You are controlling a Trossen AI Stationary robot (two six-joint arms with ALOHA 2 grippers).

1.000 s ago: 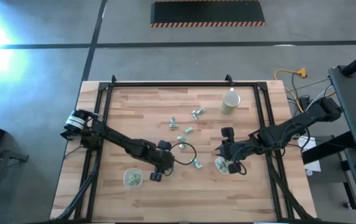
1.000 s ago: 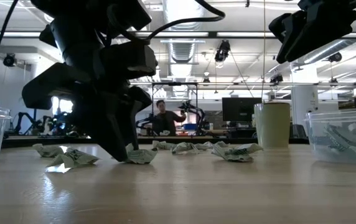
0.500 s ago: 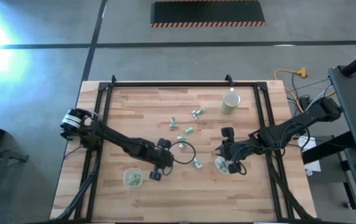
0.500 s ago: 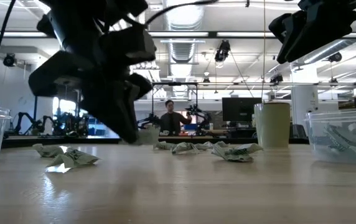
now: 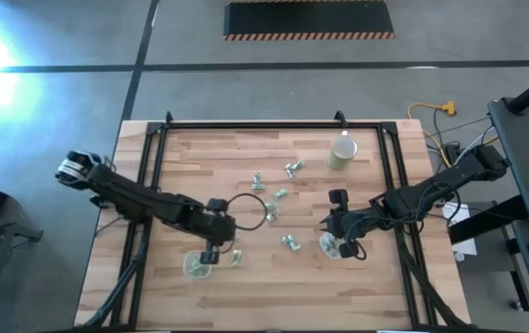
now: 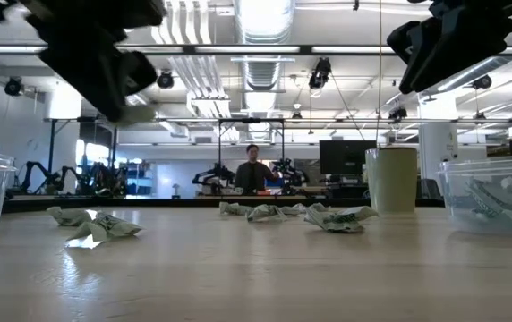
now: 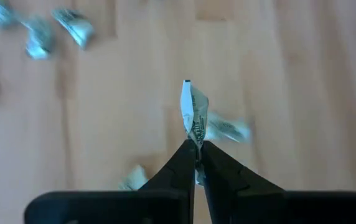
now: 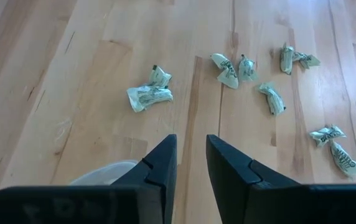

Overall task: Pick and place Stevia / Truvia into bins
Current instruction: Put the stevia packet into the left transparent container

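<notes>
Pinching a crumpled sachet (image 7: pixel 194 116) between its closed fingertips, the left claw (image 5: pixel 211 254) is hovering above the worktop (image 5: pixel 246 296), still short of the near-left bin (image 5: pixel 196 265). A second sachet (image 5: pixel 236 257) is lying just beside that bin. The right claw (image 5: pixel 340 242) is hanging over the right bin (image 5: pixel 329 245) with its fingers (image 8: pixel 159 163) parted a little and nothing between them. Loose sachets (image 5: pixel 278 194) are lying scattered across the middle of the worktop, between the two arms. A beige cup (image 5: pixel 342 153) is standing toward the far right. A person (image 6: pixel 252 167) is standing in the room beyond.
</notes>
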